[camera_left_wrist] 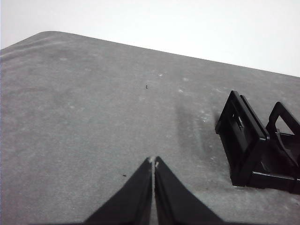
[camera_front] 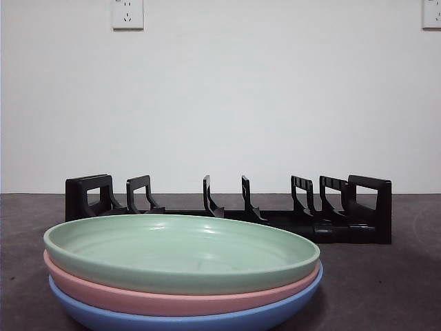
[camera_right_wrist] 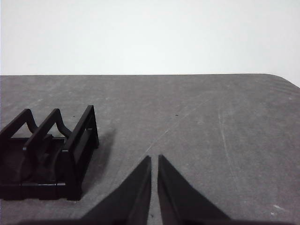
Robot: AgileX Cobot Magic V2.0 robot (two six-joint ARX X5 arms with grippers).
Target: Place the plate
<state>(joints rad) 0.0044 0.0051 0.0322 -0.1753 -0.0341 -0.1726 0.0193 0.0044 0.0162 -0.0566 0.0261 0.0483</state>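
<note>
Three shallow round plastic plates sit stacked near the front camera on the grey, matte table (camera_front: 400,289): pale green plate (camera_front: 182,252) on top, pink plate (camera_front: 172,296) in the middle, blue plate (camera_front: 193,318) at the bottom, each nested inside the rim of the one below. Green plate looks bare inside.

Behind the stack, a long black plastic dish rack (camera_front: 275,214) with upright dividers runs across the table, parallel to the white wall (camera_front: 220,103); all slots unoccupied. Two white wall sockets (camera_front: 127,14) high on the wall.

Left gripper (camera_left_wrist: 153,161): black jaws pressed together, tips meeting, holding nothing, above bare table. One end of the rack (camera_left_wrist: 253,145) lies just off to one side of the tips, apart from them. No plate in this view.

Right gripper (camera_right_wrist: 154,158): jaws drawn together with only a thin sliver between the tips, nothing clamped, over bare table. The other end of the rack (camera_right_wrist: 51,150) lies near, to the opposite side, not touching. No plate in this view either.

Neither arm shows in the front view.
</note>
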